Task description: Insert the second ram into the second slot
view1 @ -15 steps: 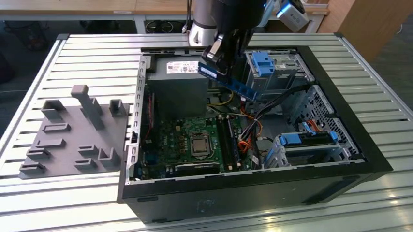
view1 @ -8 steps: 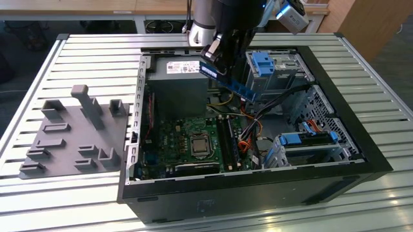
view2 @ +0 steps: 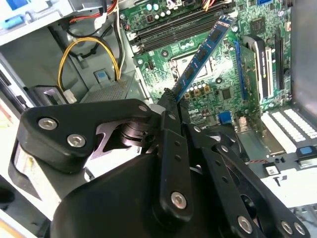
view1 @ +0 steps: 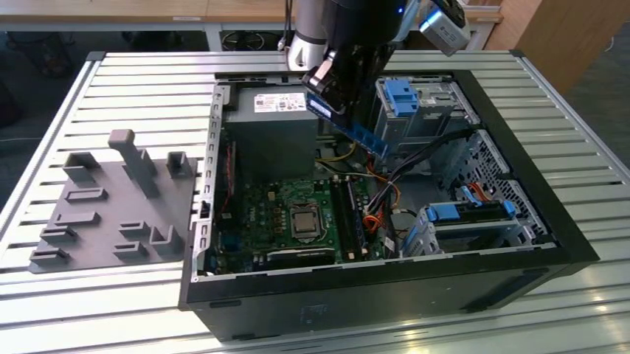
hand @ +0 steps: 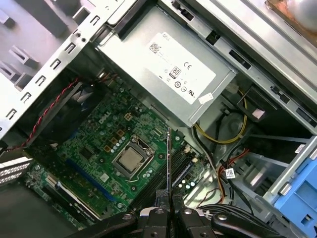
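Gripper [view2: 168,99]: closed narrow near the middle of ram stick [view2: 203,52].
Position: ram stick is in the air above motherboard [view2: 208,94], tilted, clear of memory slots [view2: 178,29].
Care: probably needs its edge squared along the second slot, level, then seated with even pressure.

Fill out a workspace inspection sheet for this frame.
Surface: slatted metal table, with an open computer case lying on it.
Job's things: second ram held tilted above the motherboard, not seated in a slot.
Clutter: grey fixture tray on the exterior view's left of the case.
Grippers: gripper shut near the second ram's middle.
Cables: yellow wires by the power supply; red-black twisted pair near the case wall.
Surroundings: wooden furniture behind the table.
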You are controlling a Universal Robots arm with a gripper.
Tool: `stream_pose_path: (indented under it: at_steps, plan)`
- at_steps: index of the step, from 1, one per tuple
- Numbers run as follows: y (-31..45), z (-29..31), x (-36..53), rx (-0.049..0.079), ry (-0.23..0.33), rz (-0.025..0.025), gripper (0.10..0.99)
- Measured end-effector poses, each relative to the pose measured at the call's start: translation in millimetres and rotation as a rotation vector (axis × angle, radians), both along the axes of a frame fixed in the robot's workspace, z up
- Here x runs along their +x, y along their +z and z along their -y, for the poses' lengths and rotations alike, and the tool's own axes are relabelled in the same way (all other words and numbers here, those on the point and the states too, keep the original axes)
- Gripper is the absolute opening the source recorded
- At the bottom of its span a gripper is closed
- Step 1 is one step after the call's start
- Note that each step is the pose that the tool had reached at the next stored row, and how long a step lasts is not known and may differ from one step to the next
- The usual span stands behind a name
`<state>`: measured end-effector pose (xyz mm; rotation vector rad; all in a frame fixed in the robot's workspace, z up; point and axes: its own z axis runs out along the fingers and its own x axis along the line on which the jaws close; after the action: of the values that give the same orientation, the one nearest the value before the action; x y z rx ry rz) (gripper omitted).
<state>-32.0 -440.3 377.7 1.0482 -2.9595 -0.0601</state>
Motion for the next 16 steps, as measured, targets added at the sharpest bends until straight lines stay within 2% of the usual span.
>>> stream_pose_path:
  at_steps: [16]
  plan:
    - [-0.2,0.0,0.0,0.000,-0.170,0.0000,0.137]
